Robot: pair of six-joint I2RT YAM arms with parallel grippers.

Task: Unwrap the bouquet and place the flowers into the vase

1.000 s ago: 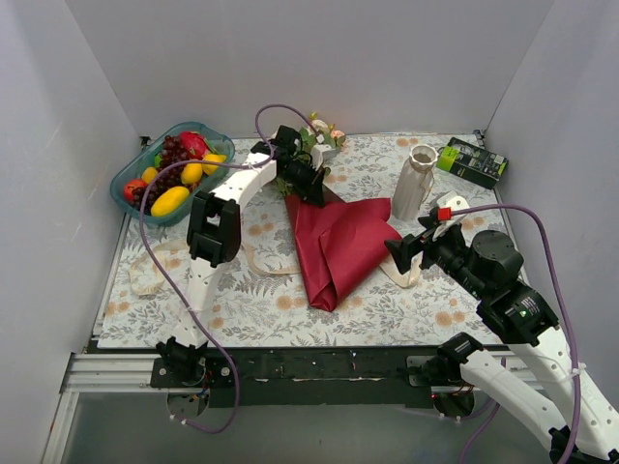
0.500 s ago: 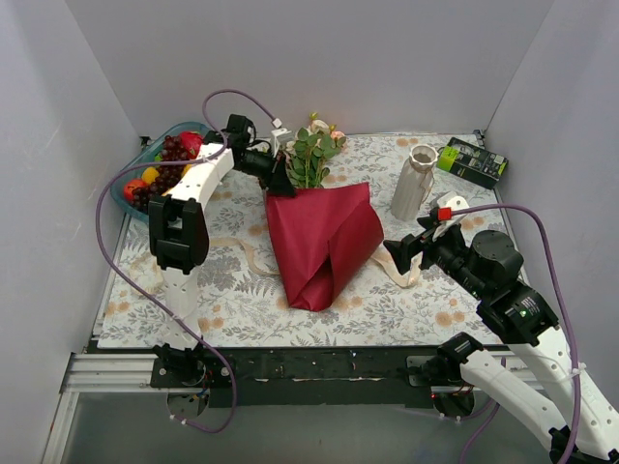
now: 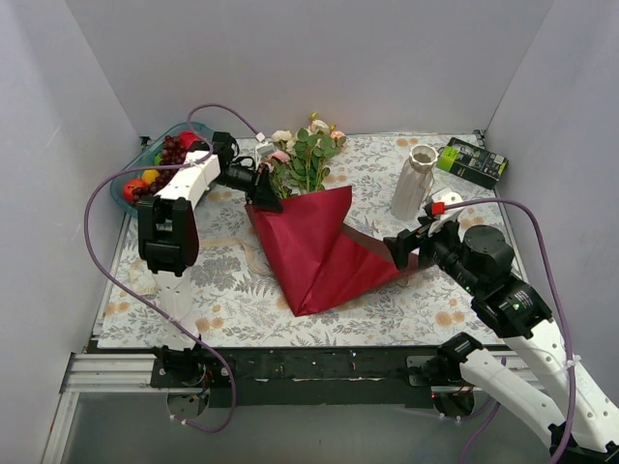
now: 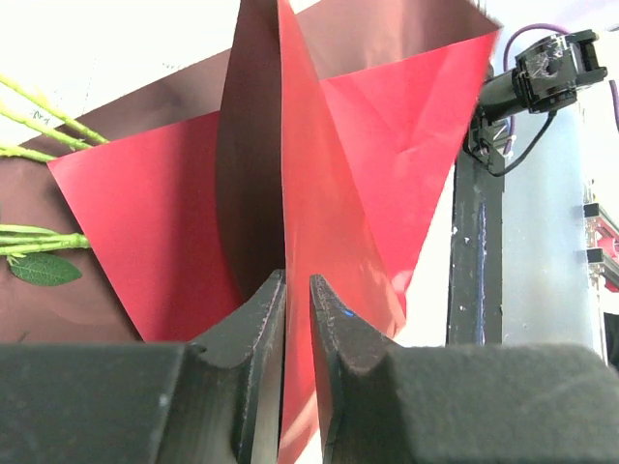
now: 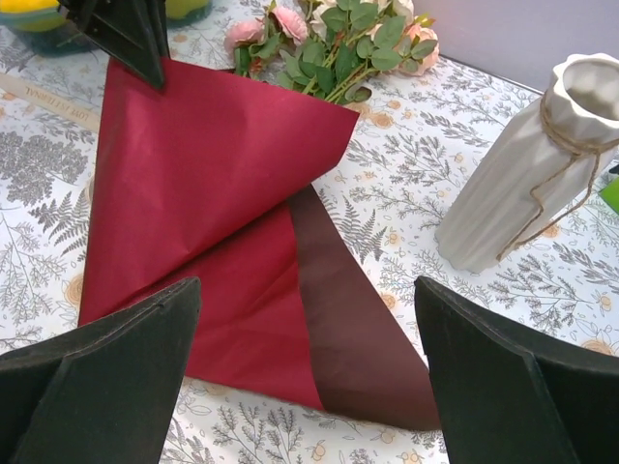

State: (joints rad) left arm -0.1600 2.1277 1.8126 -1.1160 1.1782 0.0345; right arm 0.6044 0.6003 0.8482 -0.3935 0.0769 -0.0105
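The bouquet's maroon wrapping paper (image 3: 314, 246) lies half unfolded mid-table, one flap raised. My left gripper (image 3: 259, 190) holds that flap's upper left corner. In the left wrist view the red sheet's edge (image 4: 290, 174) runs into the narrow slit between the nearly closed fingers of the left gripper (image 4: 298, 290). The flowers (image 3: 308, 155), pink and cream roses with green leaves, stick out behind the paper, and their stems (image 4: 39, 242) lie on the sheet. The off-white ribbed vase (image 3: 414, 182) stands upright at the right. My right gripper (image 3: 406, 249) hovers wide open over the paper's right corner (image 5: 368, 319), holding nothing.
A blue bowl of fruit (image 3: 164, 169) sits at the back left, close behind the left arm. A black-and-green box (image 3: 472, 160) lies at the back right beyond the vase (image 5: 527, 174). Loose beige ribbon (image 3: 253, 261) trails over the tablecloth left of the paper.
My left gripper has pulled the paper's corner to the left, spreading the wrap open and baring more of the flowers. Its jaws have eased slightly. The right gripper has barely moved.
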